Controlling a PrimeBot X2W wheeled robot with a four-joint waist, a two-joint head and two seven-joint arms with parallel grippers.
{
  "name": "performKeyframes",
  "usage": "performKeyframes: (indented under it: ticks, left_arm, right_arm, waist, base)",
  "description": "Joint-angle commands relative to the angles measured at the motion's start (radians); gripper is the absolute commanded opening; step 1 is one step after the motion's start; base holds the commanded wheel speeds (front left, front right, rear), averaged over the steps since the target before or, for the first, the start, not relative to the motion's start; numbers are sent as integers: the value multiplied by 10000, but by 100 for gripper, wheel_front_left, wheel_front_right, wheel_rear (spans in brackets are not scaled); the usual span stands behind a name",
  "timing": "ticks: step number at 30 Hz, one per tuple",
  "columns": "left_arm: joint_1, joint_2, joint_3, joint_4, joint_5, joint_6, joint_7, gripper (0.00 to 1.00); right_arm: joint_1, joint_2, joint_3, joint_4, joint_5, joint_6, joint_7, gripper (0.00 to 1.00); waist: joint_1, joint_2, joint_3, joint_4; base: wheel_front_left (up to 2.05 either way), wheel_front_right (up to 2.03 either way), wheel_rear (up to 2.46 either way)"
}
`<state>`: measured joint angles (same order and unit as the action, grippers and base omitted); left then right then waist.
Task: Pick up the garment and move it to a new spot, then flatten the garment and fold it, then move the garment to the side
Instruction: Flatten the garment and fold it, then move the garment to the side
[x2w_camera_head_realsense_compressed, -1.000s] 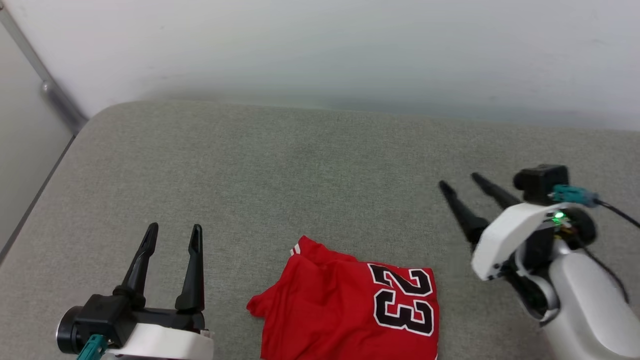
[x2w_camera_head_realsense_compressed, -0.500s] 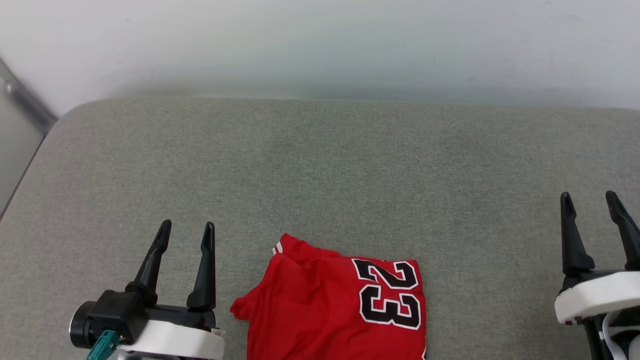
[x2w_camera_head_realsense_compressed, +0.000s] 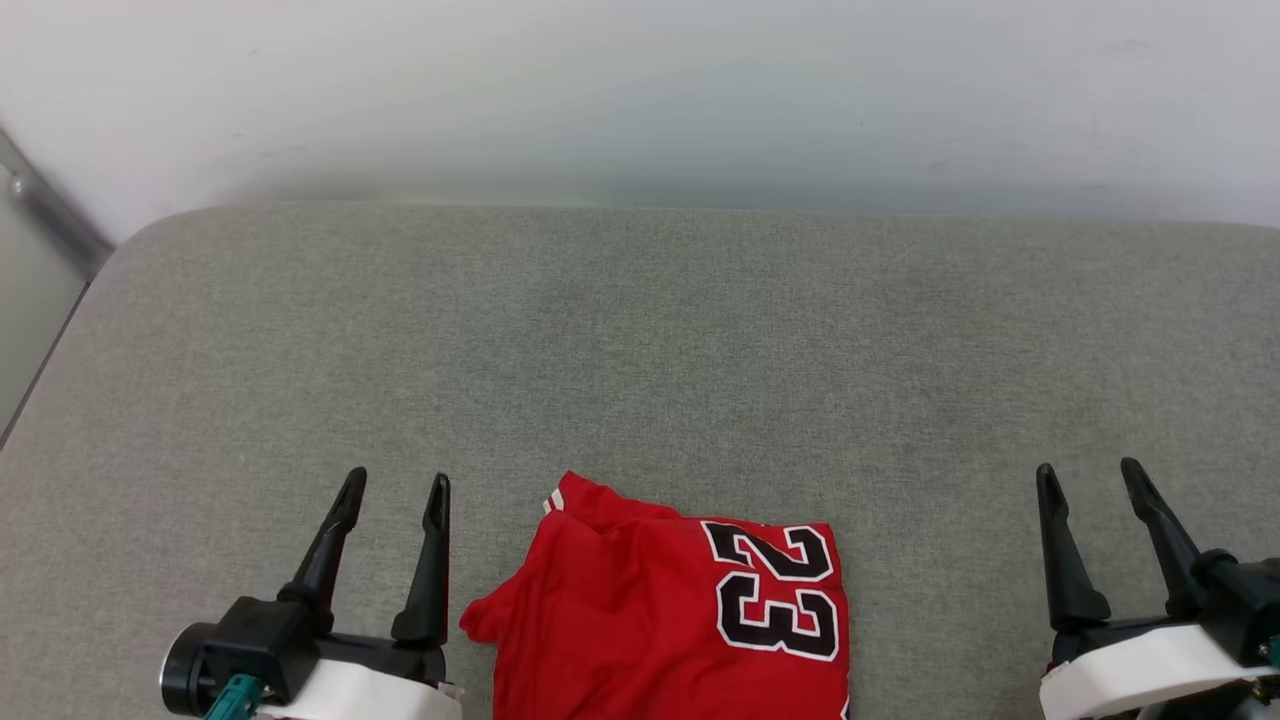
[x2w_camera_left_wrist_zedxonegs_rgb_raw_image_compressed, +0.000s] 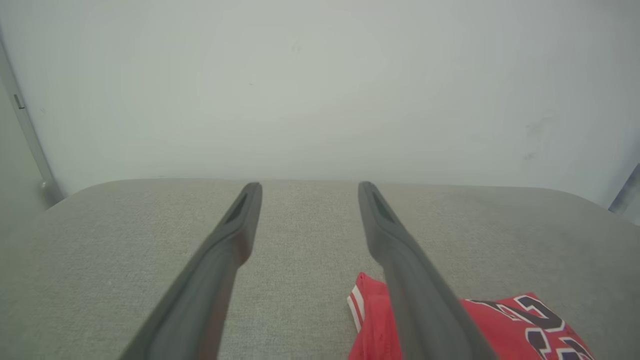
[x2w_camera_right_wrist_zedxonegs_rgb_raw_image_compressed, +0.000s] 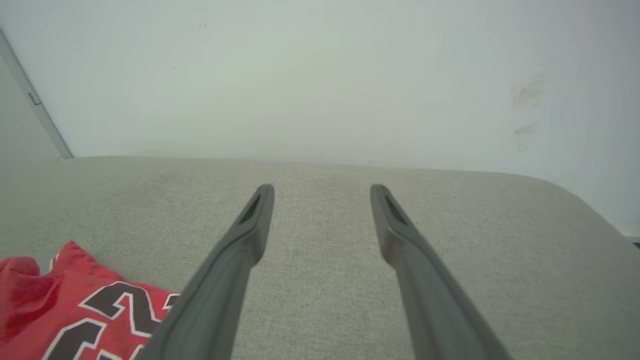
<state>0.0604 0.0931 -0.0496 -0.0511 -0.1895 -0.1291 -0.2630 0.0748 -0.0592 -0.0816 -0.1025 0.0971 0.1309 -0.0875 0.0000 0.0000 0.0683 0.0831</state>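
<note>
Entry: two empty claws flanking a folded red garment.

Left claw (x2w_camera_head_realsense_compressed: 397, 476) and right claw (x2w_camera_head_realsense_compressed: 1087, 466) are both standing wide open and gripping nothing, the left near the cloth and the right well apart. Between them the garment (x2w_camera_head_realsense_compressed: 640, 620) is lying in a compact block, number uppermost, at the near edge of the grey padded surface (x2w_camera_head_realsense_compressed: 640, 350). This is judged a resting pose: the fold is looking done, with the shift aside pending. A pale wall (x2w_camera_head_realsense_compressed: 640, 90) is bounding the far side.

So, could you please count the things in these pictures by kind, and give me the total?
Red fabric jersey with black-and-white 23: 1
Black two-fingered robot hands, both open, left hand and right hand: 2
Grey woven padded surface: 1
Total: 4
</note>
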Motion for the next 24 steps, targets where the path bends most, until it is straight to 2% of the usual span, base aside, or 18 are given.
performKeyframes:
  ticks: [1,10,15,16,17,18,24]
  left_arm:
    - [123,53,-19,32,-8,-12,-22,100]
    - [89,46,-74,118,-39,-12,-22,100]
    - [-18,98,-64,128,-51,-12,-22,100]
    - [-36,97,-71,129,-48,-12,-22,100]
    - [-69,87,-98,134,-36,-12,-22,100]
    - [-84,80,-108,139,-34,-12,-22,100]
    - [-300,8,-209,152,-18,-13,-22,100]
  right_arm:
    - [141,53,0,-22,159,-3,-9,100]
    - [102,102,-92,-100,122,-3,184,100]
    - [207,110,21,-410,414,-3,1221,100]
    - [260,111,114,-488,509,-3,1649,100]
    - [389,112,482,-654,644,-3,2860,100]
    - [421,91,616,-765,720,-3,3569,100]
    - [483,-86,1456,-1826,1361,-3,7422,100]
  waist:
    - [0,0,-9,2]
    - [0,0,-20,18]
    - [0,0,56,60]
    - [0,0,85,77]
    - [0,0,144,113]
    - [0,0,182,133]
    - [0,0,510,338]
  base:
    - [0,0,0]
    - [0,0,0]
    - [0,0,0]
    - [0,0,0]
    - [0,0,0]
    - [0,0,0]
    - [0,0,0]
